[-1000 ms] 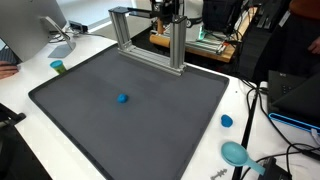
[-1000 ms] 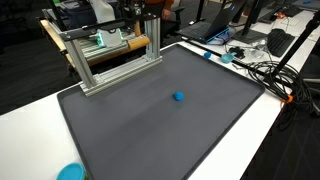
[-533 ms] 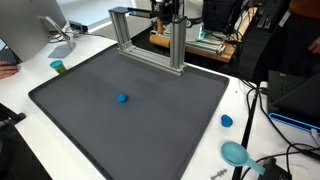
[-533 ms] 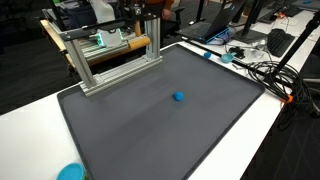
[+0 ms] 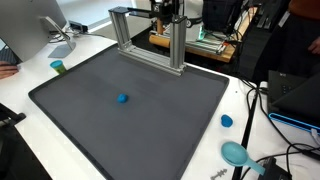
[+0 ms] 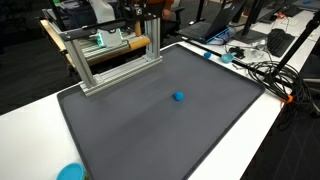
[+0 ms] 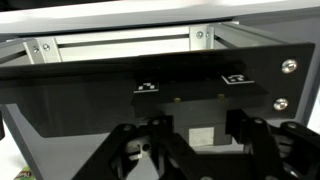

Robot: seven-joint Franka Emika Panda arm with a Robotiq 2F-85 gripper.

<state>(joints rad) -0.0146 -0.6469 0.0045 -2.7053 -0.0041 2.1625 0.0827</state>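
Note:
In the wrist view my gripper (image 7: pixel 200 125) faces a black plate (image 7: pixel 100 85) with two marker tags, mounted in an aluminium frame (image 7: pixel 120 45). Its two dark fingers (image 7: pixel 158 132) stand partly closed on either side of a dark block bearing a pale square (image 7: pixel 200 136). They sit close to the block's sides; contact is not clear. In both exterior views the gripper (image 5: pixel 165 14) (image 6: pixel 148 10) hangs at the top of the frame (image 5: pixel 150 50) (image 6: pixel 110 55), at the far edge of the dark mat (image 5: pixel 150 130) (image 6: pixel 150 135). A small blue ball (image 5: pixel 123 98) (image 6: pixel 178 97) lies alone on the mat.
A green cup (image 5: pixel 58 67) stands off the mat's corner. A blue lump (image 5: pixel 227 121) and a teal scoop (image 5: pixel 235 153) (image 6: pixel 70 172) lie on the white table. Cables (image 6: pixel 270 70) run along one side. Equipment crowds the area behind the frame.

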